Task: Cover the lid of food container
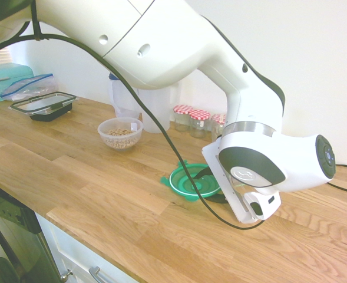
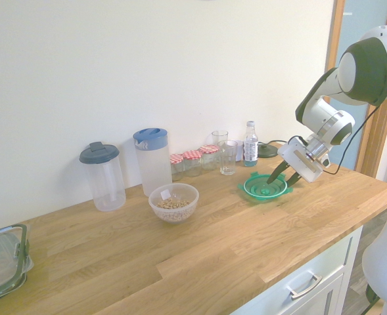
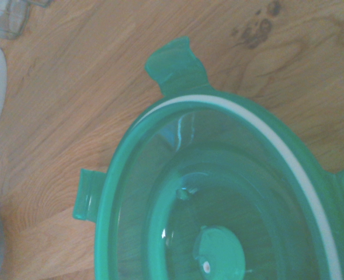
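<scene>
Counter: it ran along the wall [image 2: 160,59], above a drawer [image 2: 285,292]; sides below followed the second exterior view.
Rectangular container [image 2: 23,252]: on the counter [image 2: 140,262], at the far left.
Jug [image 2: 108,180]: right of that container, near the wall.
Pitcher [image 2: 153,164]: right of the jug.
Food container [image 2: 173,209]: before the pitcher, with food [image 2: 172,204] in it.
Jars [image 2: 192,165]: three in a row, right of the pitcher.
Glasses [image 2: 227,161]: between jars and bottle [image 2: 250,146].
Lid [image 2: 265,188]: on the counter, before the bottle, right of the food container and apart from it.
Bag [image 1: 29,88]: in the first exterior view, behind the rectangular container, beside a box [image 1: 5,81].
</scene>
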Available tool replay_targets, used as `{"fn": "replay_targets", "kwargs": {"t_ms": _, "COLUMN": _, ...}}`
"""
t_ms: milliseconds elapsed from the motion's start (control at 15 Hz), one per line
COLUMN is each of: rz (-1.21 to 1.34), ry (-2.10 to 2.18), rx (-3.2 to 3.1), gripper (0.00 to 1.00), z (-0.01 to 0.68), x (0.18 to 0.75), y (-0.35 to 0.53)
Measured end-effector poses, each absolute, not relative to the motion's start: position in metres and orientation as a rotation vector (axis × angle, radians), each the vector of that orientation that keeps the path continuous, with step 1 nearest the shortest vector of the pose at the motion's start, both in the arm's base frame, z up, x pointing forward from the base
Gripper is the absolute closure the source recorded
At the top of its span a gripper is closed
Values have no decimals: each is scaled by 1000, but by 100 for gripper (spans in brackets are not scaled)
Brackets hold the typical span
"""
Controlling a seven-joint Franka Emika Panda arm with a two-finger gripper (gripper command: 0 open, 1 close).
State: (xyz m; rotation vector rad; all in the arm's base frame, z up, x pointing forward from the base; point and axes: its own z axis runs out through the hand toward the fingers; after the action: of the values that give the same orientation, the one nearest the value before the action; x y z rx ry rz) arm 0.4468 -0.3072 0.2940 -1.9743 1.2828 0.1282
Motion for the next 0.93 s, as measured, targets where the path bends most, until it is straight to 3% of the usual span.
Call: {"fn": "replay_targets", "kwargs": {"t_ms": 933, "rz": 129, "ry": 1281, "rx": -1975, "gripper": 100, "z": 290, "x": 443, "y": -309}}
